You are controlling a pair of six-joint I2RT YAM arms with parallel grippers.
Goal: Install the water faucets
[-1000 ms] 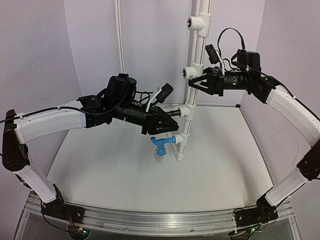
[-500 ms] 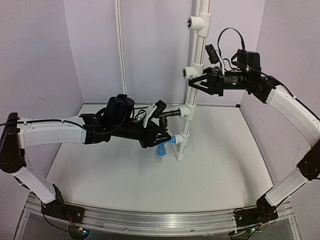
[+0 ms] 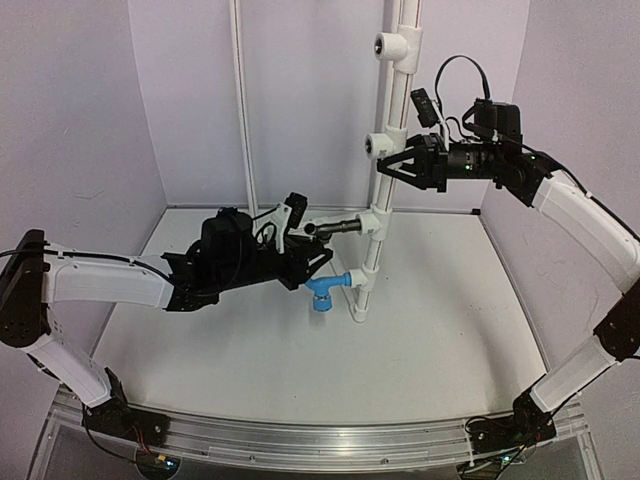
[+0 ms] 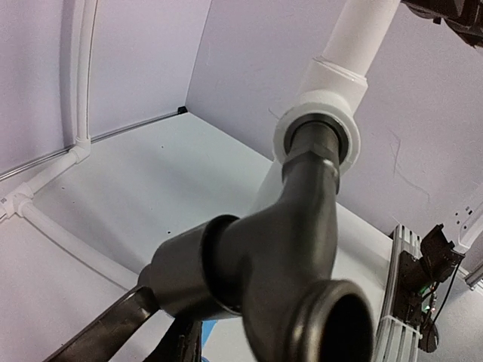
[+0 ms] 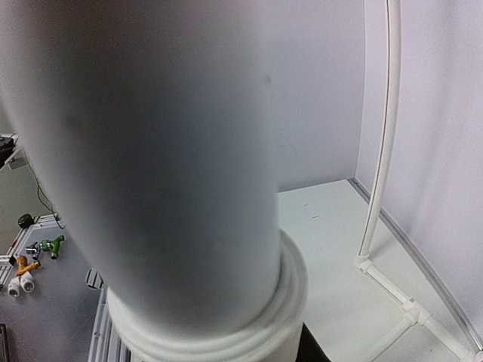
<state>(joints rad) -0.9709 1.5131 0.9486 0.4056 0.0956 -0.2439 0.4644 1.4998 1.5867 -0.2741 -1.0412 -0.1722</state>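
Two faucets sit plugged into tees on the white pipe (image 3: 394, 100), so the step in hand looks like snugging the upper one home. Nearest, the left gripper (image 3: 316, 264) hangs close over the blue faucet (image 3: 324, 291), which lies at its 6 o'clock and joins the bottom tee (image 3: 357, 280) at 3 o'clock. I cannot tell whether its jaws are spread or pinching the lever. The wrist view shows only its fingers (image 4: 113, 332) low at 7 o'clock beneath the black faucet (image 4: 264, 249). That black faucet lies at the gripper's 1 o'clock, its end seated in the next tee (image 3: 373, 218). Farther off, at 1 o'clock, the right gripper (image 3: 392, 166) pinches the white pipe from either side. To do this well, grip the black body squarely and turn about the socket's axis without side push, letting the right arm brace the pipe.
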